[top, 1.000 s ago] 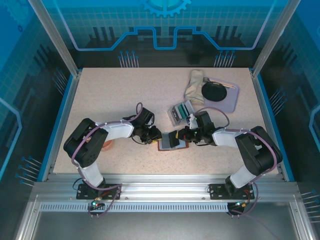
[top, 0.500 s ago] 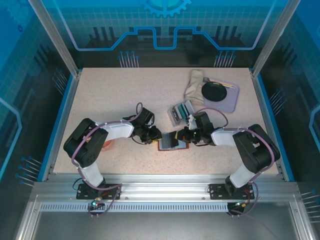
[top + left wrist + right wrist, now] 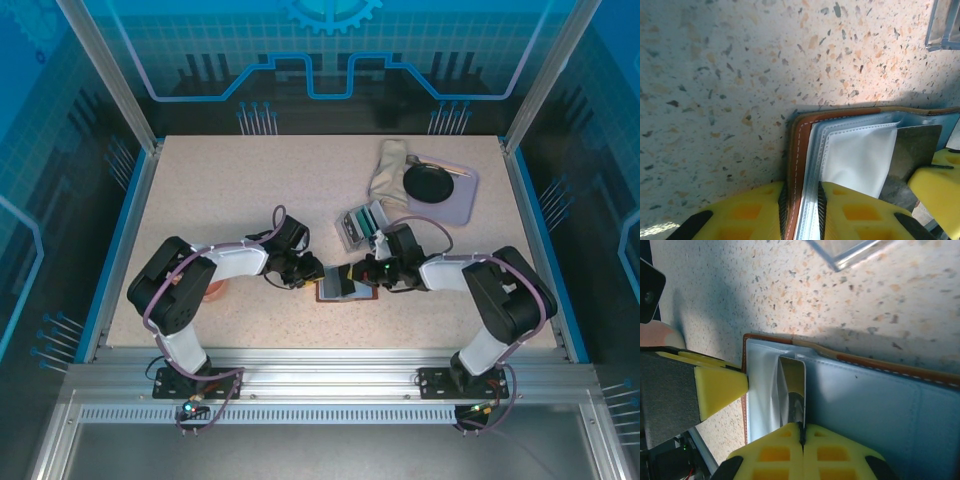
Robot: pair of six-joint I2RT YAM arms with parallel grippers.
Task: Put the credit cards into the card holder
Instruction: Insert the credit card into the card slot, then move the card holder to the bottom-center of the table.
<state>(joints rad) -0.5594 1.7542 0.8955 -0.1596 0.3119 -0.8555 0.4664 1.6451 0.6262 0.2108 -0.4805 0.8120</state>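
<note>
The card holder (image 3: 345, 283) lies open on the table, a little toward 6 o'clock of its middle. The left gripper (image 3: 305, 272) is at its 9 o'clock and the right gripper (image 3: 372, 270) at its 3 o'clock.

The holder is probably soft, light leather that would slide or fold if pushed. The left wrist view shows the left gripper (image 3: 802, 200) pinching its brown edge and pocket layers, which looks like the right place to hold it.

The card (image 3: 792, 387) is thin, stiff and likely slick, so it is best taken by a short edge. The right gripper (image 3: 801, 432) is closed tight on one edge, with the far end in the pocket mouth.

The left wrist view shows the card's (image 3: 912, 150) grey face lying beside the white pocket lining. The top view is too coarse for that, but it shows the clear tray (image 3: 352, 235) at the holder's 12 o'clock with more cards (image 3: 370, 218) in it.
</note>
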